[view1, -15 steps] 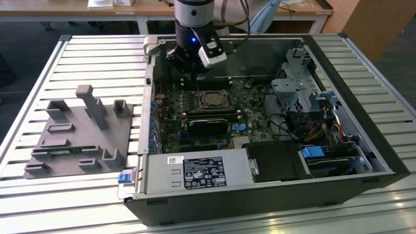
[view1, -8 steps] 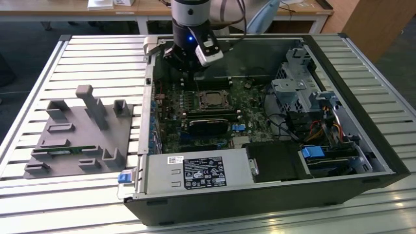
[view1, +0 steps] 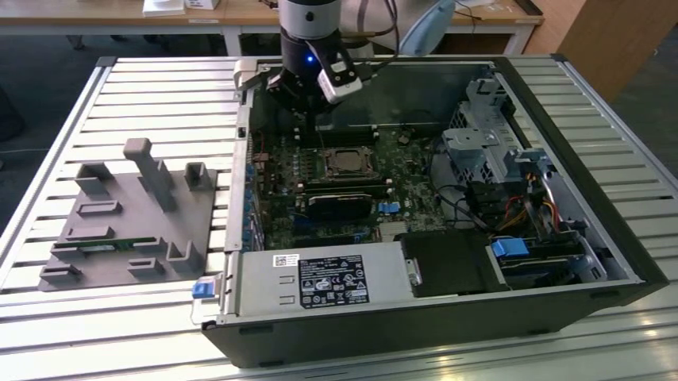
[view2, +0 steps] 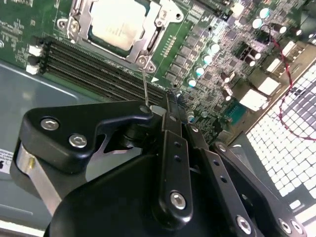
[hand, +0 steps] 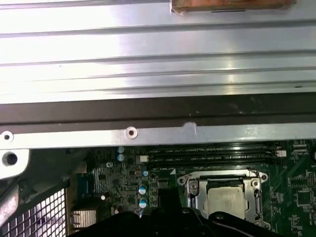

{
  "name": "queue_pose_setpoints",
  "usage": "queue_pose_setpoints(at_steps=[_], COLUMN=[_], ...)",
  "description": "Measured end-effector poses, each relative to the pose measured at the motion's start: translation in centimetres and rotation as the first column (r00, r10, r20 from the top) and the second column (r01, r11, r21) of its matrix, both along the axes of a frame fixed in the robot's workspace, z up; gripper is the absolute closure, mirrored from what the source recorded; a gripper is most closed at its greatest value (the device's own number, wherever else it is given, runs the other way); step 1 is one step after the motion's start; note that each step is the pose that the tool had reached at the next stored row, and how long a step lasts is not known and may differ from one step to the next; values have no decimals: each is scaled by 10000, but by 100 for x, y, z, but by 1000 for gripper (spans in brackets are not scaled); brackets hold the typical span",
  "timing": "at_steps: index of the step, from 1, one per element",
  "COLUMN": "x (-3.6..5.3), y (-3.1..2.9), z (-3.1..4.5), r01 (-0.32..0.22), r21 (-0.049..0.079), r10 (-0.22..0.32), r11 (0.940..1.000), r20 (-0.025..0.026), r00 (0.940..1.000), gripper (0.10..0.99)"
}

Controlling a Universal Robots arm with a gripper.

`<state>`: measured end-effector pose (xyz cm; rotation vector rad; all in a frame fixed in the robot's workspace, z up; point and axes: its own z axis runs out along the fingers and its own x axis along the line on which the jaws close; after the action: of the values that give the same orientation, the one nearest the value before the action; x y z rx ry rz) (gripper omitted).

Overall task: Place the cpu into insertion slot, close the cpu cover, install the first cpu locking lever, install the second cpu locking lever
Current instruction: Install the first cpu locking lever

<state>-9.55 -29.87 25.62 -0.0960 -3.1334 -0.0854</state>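
The cpu [view2: 117, 23] lies flat in the insertion slot [hand: 191, 186], pale metal face up, also seen as the cpu [view1: 344, 163] on the motherboard. The cpu cover [view2: 154, 30] is down over it as a silvery frame around its face. One thin wire locking lever [view2: 144, 86] stands up from the socket's corner. Its tip reaches my gripper [view2: 159, 106], whose black fingers are drawn together; I cannot tell whether the lever is clamped or merely touched. In the exterior view my gripper [view1: 307, 125] hangs just behind the socket, at the case's far side.
Long black memory slots [view2: 98, 69] run beside the socket. The case wall [hand: 158, 133] stands close behind the gripper. A power supply [view1: 317, 282] and a drive cage [view1: 477, 147] fill the near and right side. A grey fixture [view1: 127, 214] sits at the exterior view's left.
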Motion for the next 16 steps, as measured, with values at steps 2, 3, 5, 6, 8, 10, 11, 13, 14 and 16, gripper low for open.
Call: queue_pose_setpoints(at_steps=[2,3,5,6,8,10,11,13,14,16], x=[7,19,58,89,158,233,274,363,397,411], y=[11,14,19,20,22,23,23,23,23,23], z=[-3,-3,-4,-4,-6,-9,-12,-19,-23,-27], r01=[-30,-43,-55,-60,-66,-72,-75,-85,-92,-95], r21=[1,1,1,1,1,1,0,0,1,1], r10=[30,43,55,60,66,72,75,85,92,95], r11=[10000,10000,10000,10000,10000,10000,10000,10000,10000,10000], r20=[1,0,0,0,-1,-10,-16,-35,-39,-40], r00=[10000,10000,10000,10000,10000,10000,10000,10000,10000,9999], gripper=[980,980,980,980,980,980,980,980,980,980])
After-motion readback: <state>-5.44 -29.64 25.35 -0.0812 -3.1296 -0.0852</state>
